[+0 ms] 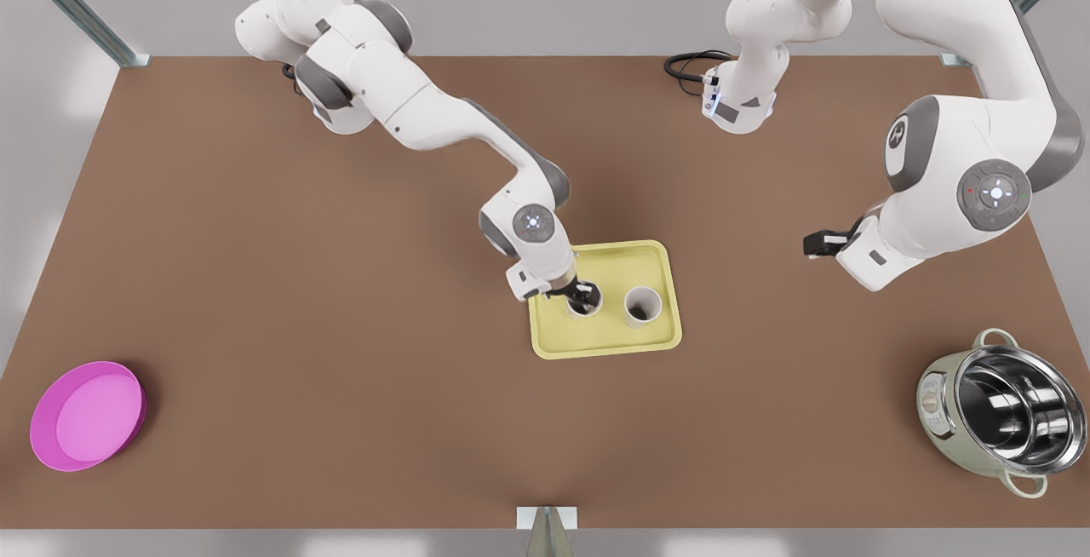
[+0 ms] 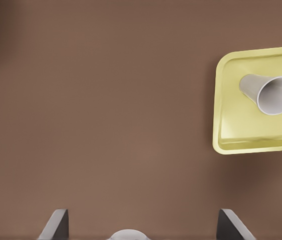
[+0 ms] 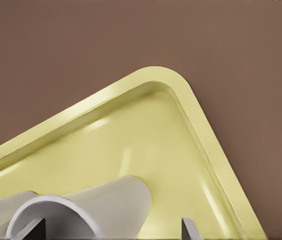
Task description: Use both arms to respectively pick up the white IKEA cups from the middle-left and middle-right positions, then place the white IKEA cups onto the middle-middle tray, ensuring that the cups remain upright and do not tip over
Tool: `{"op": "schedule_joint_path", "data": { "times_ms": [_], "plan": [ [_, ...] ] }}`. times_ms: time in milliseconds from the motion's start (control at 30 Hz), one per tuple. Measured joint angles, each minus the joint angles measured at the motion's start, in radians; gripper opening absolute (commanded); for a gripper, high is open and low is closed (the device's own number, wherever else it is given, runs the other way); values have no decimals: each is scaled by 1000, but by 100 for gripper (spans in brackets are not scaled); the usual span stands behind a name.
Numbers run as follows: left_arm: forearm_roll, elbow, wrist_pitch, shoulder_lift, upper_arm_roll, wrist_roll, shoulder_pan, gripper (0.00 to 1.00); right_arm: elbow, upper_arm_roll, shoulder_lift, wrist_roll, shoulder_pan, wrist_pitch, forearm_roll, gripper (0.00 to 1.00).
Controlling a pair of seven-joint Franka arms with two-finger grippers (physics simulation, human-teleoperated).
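- two white ikea cups (image 1: 643, 306) are standing upright on the tray (image 1: 656, 261).
- right end effector (image 1: 585, 295) is straddling the 9 o'clock cup (image 1: 582, 311), fingers apart, letting it settle.
- left end effector (image 1: 819, 244) is waiting at 3 o'clock, fingers apart.

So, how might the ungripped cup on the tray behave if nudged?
The cup tapers to a narrow base: probably tips, then rolls; the tray's low rim might stop it. Right gripper sits at the other cup; left gripper waits aside.
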Motion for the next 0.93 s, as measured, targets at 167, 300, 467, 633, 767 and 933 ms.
{"op": "schedule_joint_path", "data": {
  "times_ms": [167,300,467,633,767,933],
  "plan": [
    [-4,0,-1,3,0,18,5,100,-42,19,-285,-6,-159,-224,49,100],
    [-5,0,-1,3,1,29,6,100,-66,-32,-295,-175,-597,-459,5,100],
    [-6,0,-2,3,0,39,6,100,-74,-108,-573,-442,-633,-612,-48,100],
    [-4,-1,-12,2,-1,48,9,100,-154,-109,-761,-646,-619,-748,-54,100],
    [-2,-3,-32,1,-4,52,0,100,-164,-111,-773,-774,-623,-810,-56,100],
    [-2,-1,-45,6,-17,56,-4,100,-164,-118,-772,-898,-626,-848,-57,100]
  ]
}}
